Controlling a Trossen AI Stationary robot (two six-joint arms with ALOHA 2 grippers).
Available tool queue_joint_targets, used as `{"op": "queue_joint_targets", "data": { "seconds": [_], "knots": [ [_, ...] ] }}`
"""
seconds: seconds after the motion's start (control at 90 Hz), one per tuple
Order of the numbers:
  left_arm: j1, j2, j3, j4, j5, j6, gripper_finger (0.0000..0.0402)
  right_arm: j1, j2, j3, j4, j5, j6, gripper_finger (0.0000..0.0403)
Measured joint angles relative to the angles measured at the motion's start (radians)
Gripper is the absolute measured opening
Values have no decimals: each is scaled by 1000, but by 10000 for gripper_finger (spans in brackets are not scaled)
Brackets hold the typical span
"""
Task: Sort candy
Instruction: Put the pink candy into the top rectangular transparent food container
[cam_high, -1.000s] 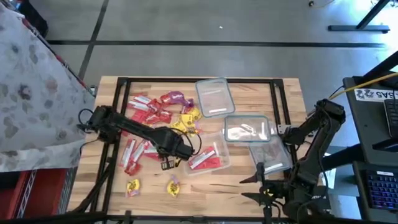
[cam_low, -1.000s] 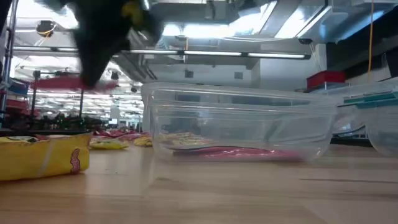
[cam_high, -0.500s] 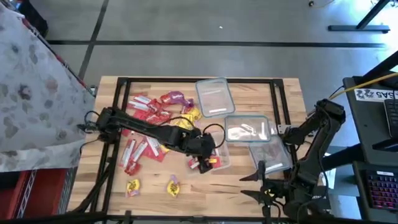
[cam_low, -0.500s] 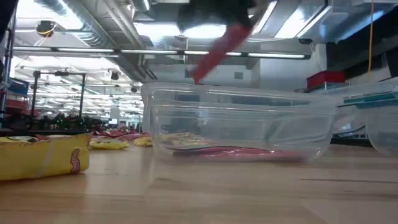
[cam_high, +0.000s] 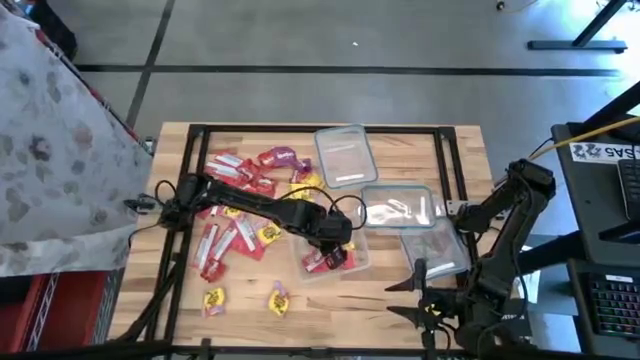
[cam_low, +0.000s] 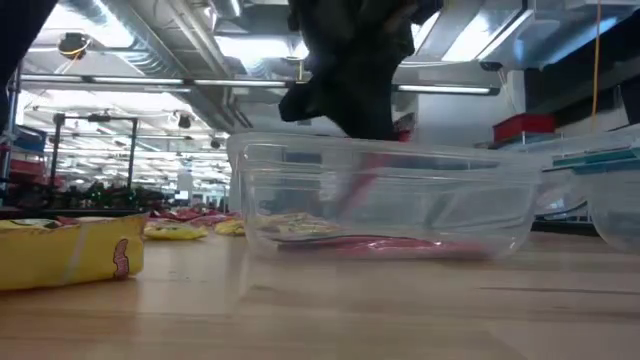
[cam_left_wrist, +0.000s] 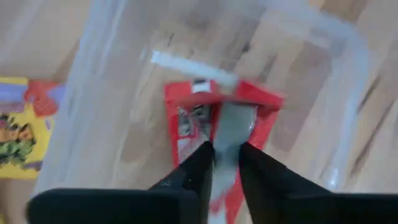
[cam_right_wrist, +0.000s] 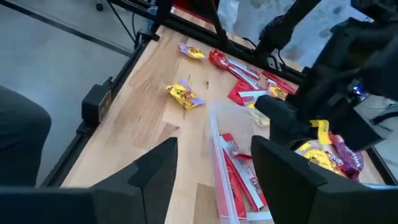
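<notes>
The left gripper (cam_high: 335, 250) is being held low over the near clear tub (cam_high: 352, 262), its arm being stretched across the table (cam_high: 460, 150) from the left. In the left wrist view its fingers (cam_left_wrist: 198, 167) are being kept narrow, pinched on a red packet (cam_left_wrist: 214, 127) that is hanging inside the tub, above another red packet lying on the tub floor. In the low view the dark gripper (cam_low: 355, 75) is seen dipping behind the tub's near wall (cam_low: 385, 200). The remaining candy (cam_high: 240, 180) is being left scattered at the left of the table: mostly red packets, some yellow (cam_high: 278, 298) near the front edge, one purple (cam_high: 283, 155) at the far side. Three further clear containers (cam_high: 345, 155) are being kept to the right. The right gripper (cam_right_wrist: 214, 171) is being held parked at the near right corner, its fingers spread wide and holding nothing.
</notes>
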Motion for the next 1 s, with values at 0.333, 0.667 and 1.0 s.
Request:
{"op": "queue_joint_targets", "data": {
  "seconds": [0.333, 0.667, 1.0],
  "knots": [
    [5, -138, 0, -244, 29, -42, 119, 0, 0, 0, -1, -7, 0, 193],
    [-174, -221, -112, -741, -203, -530, 129, 0, 0, 0, 4, -7, 1, 193],
    [-150, -219, -424, -540, 59, -126, 213, 0, 0, 0, 5, -5, 0, 193]
  ]
}}
